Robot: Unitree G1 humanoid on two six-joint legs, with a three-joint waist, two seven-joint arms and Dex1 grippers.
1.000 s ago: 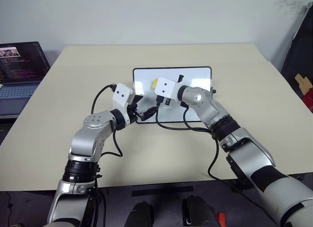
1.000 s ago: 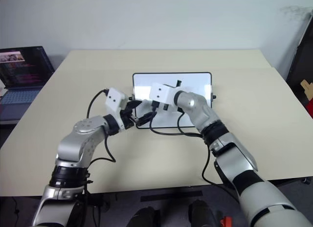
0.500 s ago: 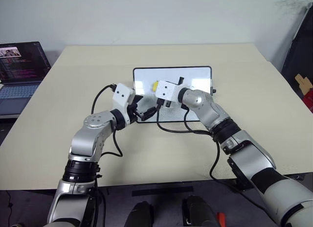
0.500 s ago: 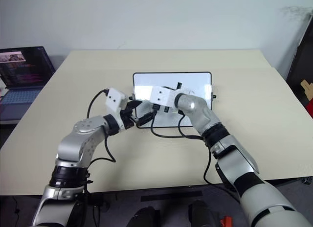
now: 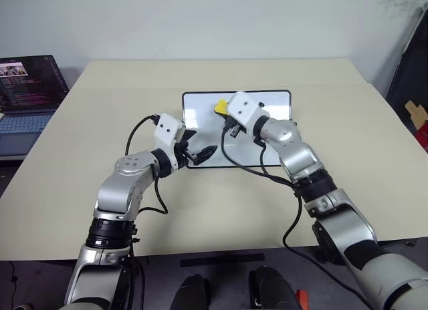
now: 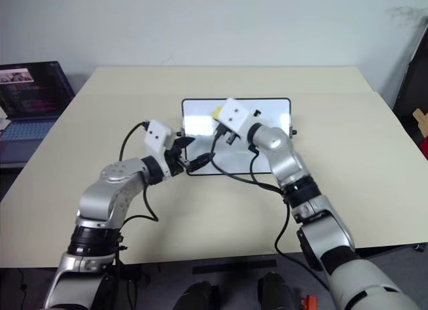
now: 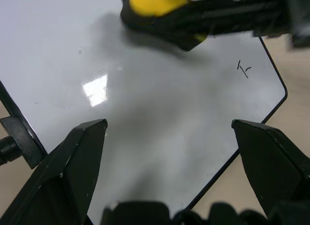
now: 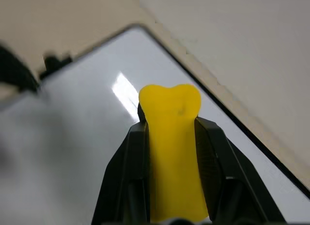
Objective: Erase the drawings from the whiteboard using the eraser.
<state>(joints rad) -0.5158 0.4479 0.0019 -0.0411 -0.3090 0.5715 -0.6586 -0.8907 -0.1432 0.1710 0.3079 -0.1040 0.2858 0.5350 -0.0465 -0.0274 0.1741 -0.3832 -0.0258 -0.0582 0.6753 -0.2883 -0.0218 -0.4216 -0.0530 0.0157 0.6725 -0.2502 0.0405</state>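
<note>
The whiteboard (image 5: 267,146) lies flat in the middle of the table, glossy white in a thin black frame. My right gripper (image 5: 224,111) hovers over its far left part, shut on the yellow eraser (image 5: 219,107), which sticks out past the fingertips (image 8: 210,137). The eraser (image 8: 170,137) is held a little above the board surface (image 8: 87,118). My left gripper (image 7: 167,123) stands open at the board's near left corner, its fingers (image 7: 72,171) spread wide with nothing between them. One of the drawings (image 7: 244,69), a small dark stroke, shows near a board corner.
An open laptop (image 5: 27,89) sits off the table's left side. Black cables (image 5: 251,170) from the right arm loop across the board's near edge. A dark panel with a cardboard piece (image 5: 414,113) stands at the far right. The beige table (image 5: 348,149) surrounds the board.
My right gripper has lifted with the eraser, shifted to the right and rolled at the wrist. The left arm has stayed in place.
</note>
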